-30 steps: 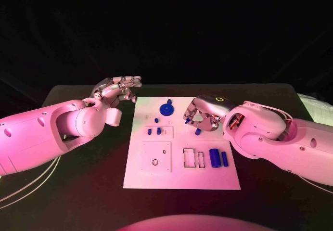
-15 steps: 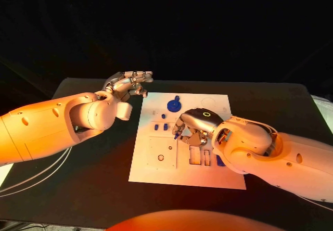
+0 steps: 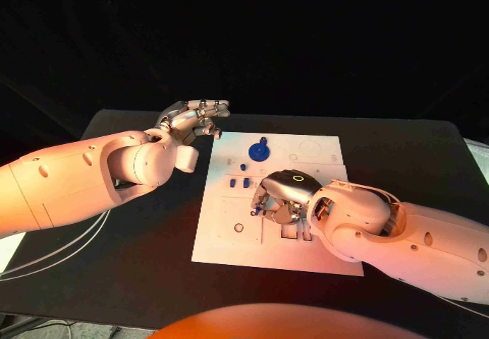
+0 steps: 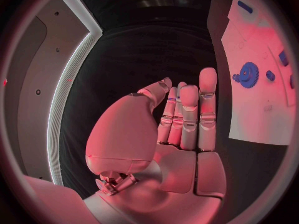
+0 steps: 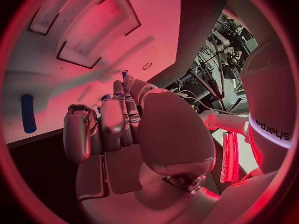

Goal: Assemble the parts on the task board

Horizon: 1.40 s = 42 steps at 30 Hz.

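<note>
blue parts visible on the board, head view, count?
4: a gear near the task board's far edge, a small peg just below it, and two small pegs side by side nearer the robot. The right hand covers the board's middle; more may be hidden.

Open black table point(image 3: 122, 282) all round the task board point(image 3: 230, 247); right hand point(image 3: 280, 201) blocking the board's middle.
</note>
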### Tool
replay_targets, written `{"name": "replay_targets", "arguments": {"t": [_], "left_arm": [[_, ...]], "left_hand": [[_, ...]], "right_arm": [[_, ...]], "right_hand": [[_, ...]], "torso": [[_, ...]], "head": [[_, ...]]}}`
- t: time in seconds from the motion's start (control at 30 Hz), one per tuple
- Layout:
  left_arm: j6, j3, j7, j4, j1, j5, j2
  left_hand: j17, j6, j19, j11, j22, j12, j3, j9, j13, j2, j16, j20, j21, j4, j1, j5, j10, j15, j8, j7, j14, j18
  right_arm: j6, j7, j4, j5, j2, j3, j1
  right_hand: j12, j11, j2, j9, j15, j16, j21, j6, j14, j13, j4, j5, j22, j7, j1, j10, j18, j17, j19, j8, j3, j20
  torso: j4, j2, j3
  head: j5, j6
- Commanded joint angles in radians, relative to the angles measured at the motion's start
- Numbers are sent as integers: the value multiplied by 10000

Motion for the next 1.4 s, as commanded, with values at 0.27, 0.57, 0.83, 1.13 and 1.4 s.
{"name": "replay_targets", "arguments": {"t": [0.27, 0.57, 0.83, 1.13, 1.4], "left_arm": [[216, 7, 31, 26, 5, -43, 14], [242, 7, 2, 21, 5, -43, 14], [273, 7, -20, 17, 5, -43, 15], [295, 7, -44, 4, 5, -43, 17], [322, 6, -66, -4, 4, -43, 14]], "left_hand": [[-39, -73, 32, 20, -22, 84, -74, -19, 16, 52, -34, 18, -41, -33, 49, -22, -95, -3, 37, -9, -1, 164], [-39, -73, 32, 20, -22, 84, -74, -19, 16, 52, -34, 18, -41, -33, 49, -22, -95, -3, 37, -9, -1, 164], [-39, -73, 32, 20, -22, 84, -74, -19, 16, 52, -34, 18, -41, -33, 49, -22, -95, -3, 37, -9, -1, 164], [-54, -79, 29, 22, -37, 98, -84, -21, 18, 56, -37, 19, -64, -38, 60, -22, -104, -1, 42, -5, -13, 167], [-54, -79, 29, 22, -37, 98, -84, -21, 18, 56, -37, 19, -64, -38, 60, -22, -104, -1, 42, -5, -13, 167]], "right_arm": [[104, 25, -191, -310, 184, -21, -63], [65, -182, -321, -565, 339, -47, -69], [152, -295, -421, -714, 472, -72, -70], [232, -345, -415, -760, 427, -83, -72], [-256, -206, -275, -768, 312, -84, -101]], "right_hand": [[-61, 42, -32, 18, 11, 35, 15, -33, 258, -11, 65, 26, 269, 41, -234, -27, 31, -37, 1, 20, -89, 58], [-66, 42, -34, 22, 11, 31, 11, -38, 254, -10, 74, 19, 263, 38, -273, -23, 33, -50, -3, 17, -114, 60], [-66, 42, -33, 22, 11, 29, 9, -39, 253, -10, 75, 19, 259, 38, -277, -23, 34, -54, -5, 17, -116, 60], [-70, 39, -27, 24, 11, -4, -11, -42, 244, -10, 77, 22, 228, 35, -290, -23, 41, -104, -24, 15, -123, 61], [-69, 37, -23, 25, 11, -7, -12, -40, 243, -9, 75, 25, 226, 34, -291, -20, 42, -109, -25, 16, -123, 61]], "torso": [[0, -1, -1], [1, 3, 1], [0, 2, -7], [-5, -8, -9], [-5, -8, 6]], "head": [[17, -36], [21, -61], [14, -81], [3, -107], [13, -92]]}}
